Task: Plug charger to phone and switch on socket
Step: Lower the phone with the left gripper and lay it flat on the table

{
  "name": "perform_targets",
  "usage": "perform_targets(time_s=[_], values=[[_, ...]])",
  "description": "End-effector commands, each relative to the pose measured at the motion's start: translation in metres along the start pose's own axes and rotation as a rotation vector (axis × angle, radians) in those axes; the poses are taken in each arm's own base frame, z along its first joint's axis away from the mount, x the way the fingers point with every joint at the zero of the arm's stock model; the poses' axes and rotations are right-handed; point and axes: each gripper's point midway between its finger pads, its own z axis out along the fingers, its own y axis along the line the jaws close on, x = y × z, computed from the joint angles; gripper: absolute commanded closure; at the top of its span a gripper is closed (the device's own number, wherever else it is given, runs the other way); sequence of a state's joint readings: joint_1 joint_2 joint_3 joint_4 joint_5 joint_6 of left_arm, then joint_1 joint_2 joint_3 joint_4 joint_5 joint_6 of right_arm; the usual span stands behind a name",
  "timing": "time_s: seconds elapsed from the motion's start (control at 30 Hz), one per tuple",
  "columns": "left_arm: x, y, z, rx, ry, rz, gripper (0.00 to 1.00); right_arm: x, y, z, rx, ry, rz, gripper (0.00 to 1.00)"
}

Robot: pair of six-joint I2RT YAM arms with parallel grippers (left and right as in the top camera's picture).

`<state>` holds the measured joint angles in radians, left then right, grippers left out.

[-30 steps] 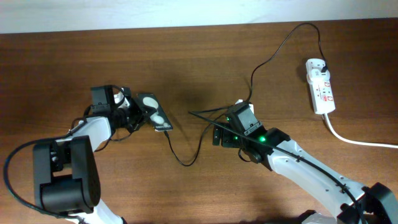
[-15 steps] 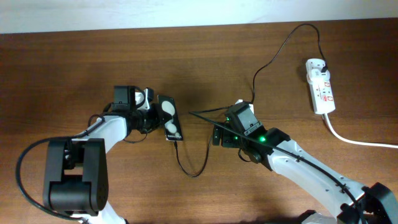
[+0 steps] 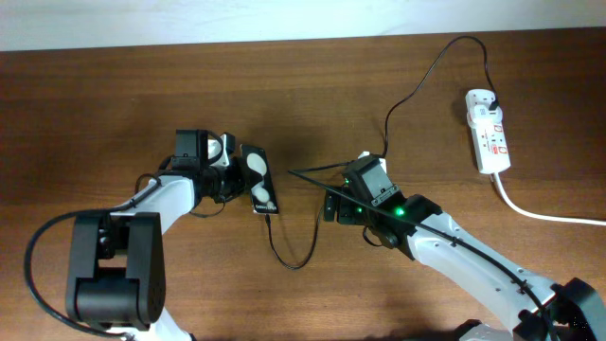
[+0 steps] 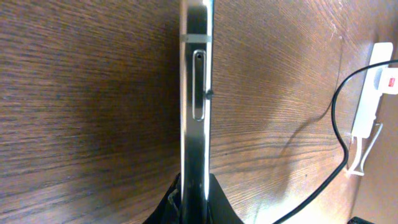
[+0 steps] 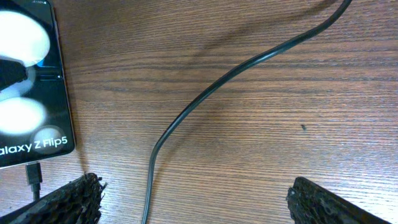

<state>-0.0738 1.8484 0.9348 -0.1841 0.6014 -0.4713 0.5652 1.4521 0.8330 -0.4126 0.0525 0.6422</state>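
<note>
Black and glossy, the phone [image 3: 259, 180] sits left of centre in the overhead view, clenched at one side by the left tool [image 3: 225, 174]. The right tool [image 5: 194, 202] hangs released, fingers wide, straddling the charger [image 5: 214, 82]. Its plug tip [image 5: 33, 177] is right at the phone's lower end; whether it is seated I cannot tell. Best, I judge, to grasp just behind the tip and push straight in while the left steadies. Across the wooden tabletop [image 3: 114, 95] the socket [image 3: 488, 133] waits at upper right, well apart, with slack cable looping between.
</note>
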Motion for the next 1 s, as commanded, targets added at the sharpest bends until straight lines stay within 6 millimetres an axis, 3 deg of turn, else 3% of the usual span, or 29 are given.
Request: perform_targets(time_s=[0.0, 0.47, 0.97], values=[[-0.0039, 0.0287, 0.0004, -0.153, -0.042, 0.01, 1.0, -0.0033, -0.001, -0.0017, 0.003, -0.012, -0.007, 0.01], [-0.0004, 0.0271, 0.0042, -0.177, -0.039, 0.029, 0.99, -0.0033, -0.001, -0.0017, 0.003, -0.012, -0.006, 0.01], [-0.0003, 0.0269, 0.0054, -0.191, -0.044, 0.038, 0.9, -0.0033, -0.001, -0.0017, 0.003, -0.012, -0.007, 0.01]])
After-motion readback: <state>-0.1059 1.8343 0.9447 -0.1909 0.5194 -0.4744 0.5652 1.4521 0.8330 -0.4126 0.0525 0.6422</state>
